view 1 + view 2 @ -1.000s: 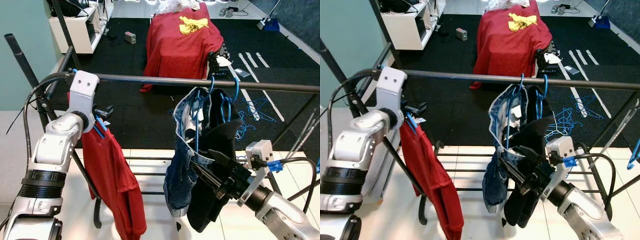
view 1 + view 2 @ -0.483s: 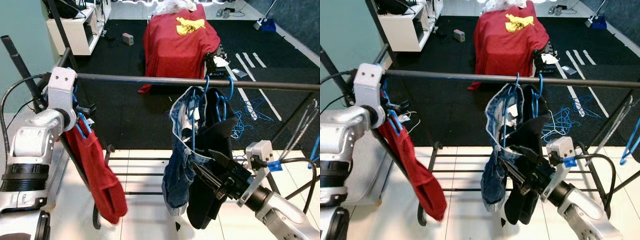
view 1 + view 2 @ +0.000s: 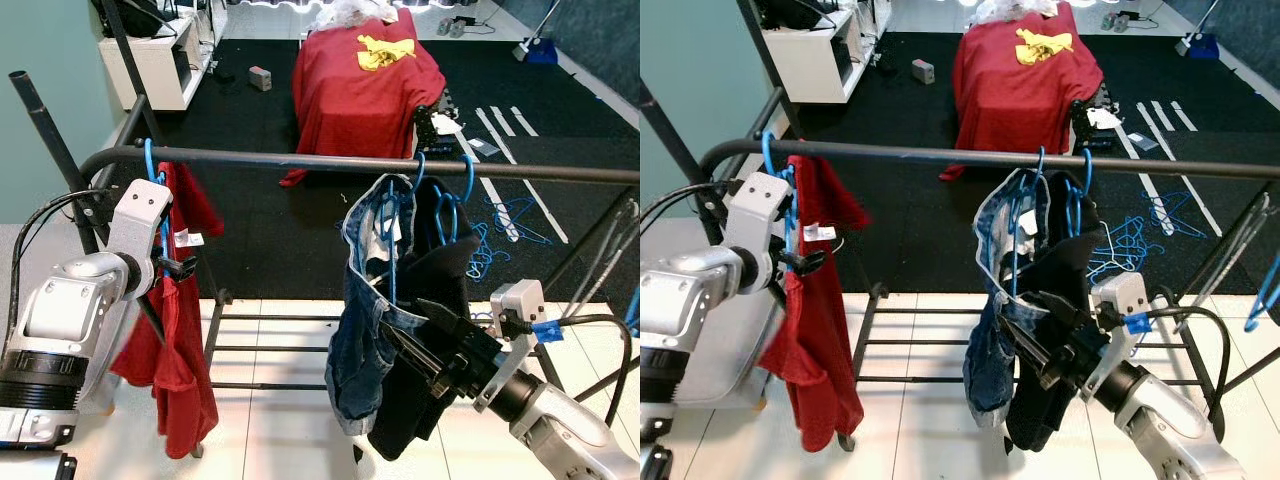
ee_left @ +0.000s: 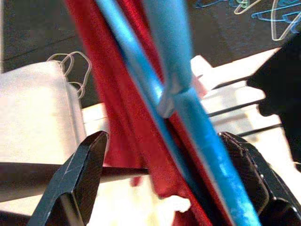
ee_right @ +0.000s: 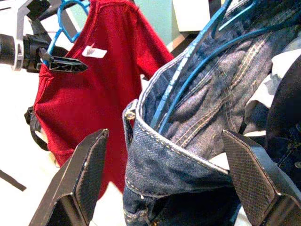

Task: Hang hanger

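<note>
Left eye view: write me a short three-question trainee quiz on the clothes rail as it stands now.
1. True or false: the red shirt hangs on a blue hanger hooked over the rail.
2. Which garment is nearest the right hand? A) jeans B) red shirt C) yellow cloth
3. Fill in: the left hand is ___ (open/shut).

Key: 1 true; 2 A; 3 open.
</note>
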